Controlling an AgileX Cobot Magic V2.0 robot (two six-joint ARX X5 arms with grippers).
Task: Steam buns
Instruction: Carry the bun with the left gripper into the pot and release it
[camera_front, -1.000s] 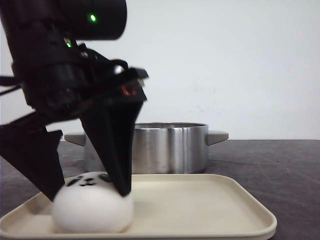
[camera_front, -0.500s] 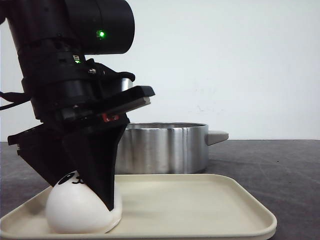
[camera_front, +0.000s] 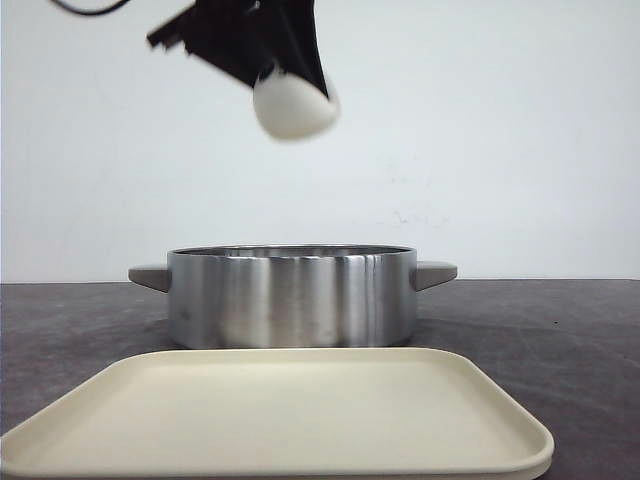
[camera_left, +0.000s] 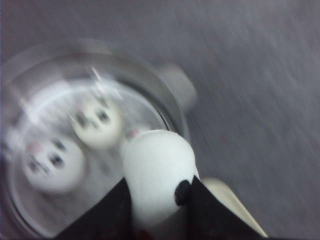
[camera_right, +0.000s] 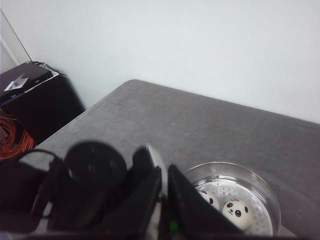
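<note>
From the front, the left gripper (camera_front: 270, 60) is cut off by the top edge, and the steel pot (camera_front: 290, 296) wall hides whatever sits inside. The left wrist view is smeared with motion (two of the three buns (camera_left: 75, 142) in the pot show only fuzzy faces). The tray (camera_front: 275, 415) runs off the bottom edge.

A robot test room, it looked like, plain white wall (camera_front: 500, 120), dark grey tabletop (camera_front: 560, 330), black box (camera_right: 30, 95) with orange wires (camera_right: 12, 142) beside it
</note>
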